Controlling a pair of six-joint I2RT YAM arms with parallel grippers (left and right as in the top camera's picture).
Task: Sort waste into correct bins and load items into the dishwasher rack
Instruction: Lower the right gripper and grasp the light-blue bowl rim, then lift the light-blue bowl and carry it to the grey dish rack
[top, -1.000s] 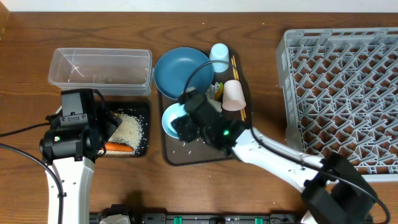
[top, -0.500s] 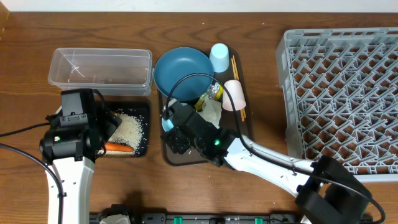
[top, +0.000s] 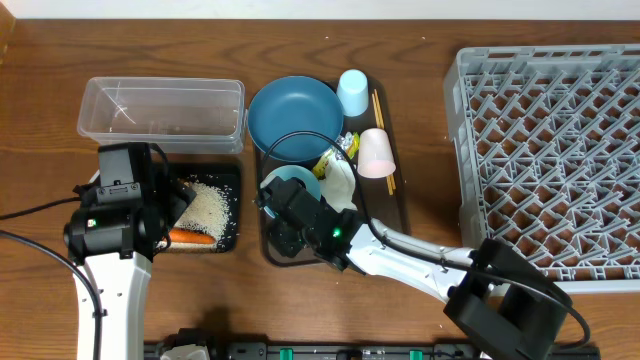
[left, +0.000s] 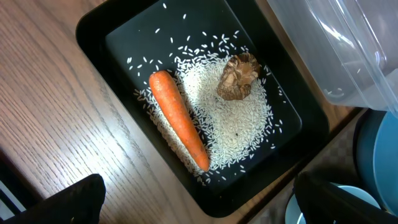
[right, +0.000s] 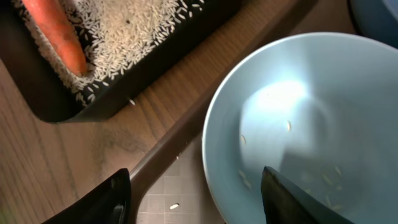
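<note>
**Operator:** Now, what is the status of the left end effector?

**Technician:** The left end effector (left: 199, 190) hangs above the black tray (left: 124, 37). Its jaws are wide apart, with nothing between them. The tray sits on the tabletop (left: 50, 112), and the clear tub (top: 160, 108) is just beyond it, on the side away from the robot.

**Operator:** What are the contents of the black tray?

**Technician:** An orange carrot (left: 179, 127) lies diagonally along one edge of a heap of white rice grains (left: 239, 127). A brown food lump (left: 238, 76) rests on the heap. Loose grains are scattered over the tray floor.

**Operator:** And the right end effector?

**Technician:** The right end effector (right: 196, 186) is open and straddles the rim of the small pale blue bowl (right: 298, 106). One finger is over the bowl's interior and the other is outside it, above the brown serving tray (top: 385, 215). A gap shows between the outer finger and the rim. A few rice grains lie inside the bowl.

**Operator:** Where are the remaining items?

**Technician:** They are all on the brown serving tray.
- The large dark blue bowl (top: 295, 118) occupies the far left corner.
- The light blue cup (top: 352, 92) stands upright just beside it.
- The white cup (top: 377, 152) lies on its side near the right edge.
- The wooden chopsticks (top: 376, 108) run along the right edge.
- The silver and yellow-green wrapper (top: 337, 158) and a crumpled white napkin (top: 343, 183) lie between the bowls and the white cup.

The dishwasher rack (top: 550, 140) stands at the right, well apart from the tray.
</note>
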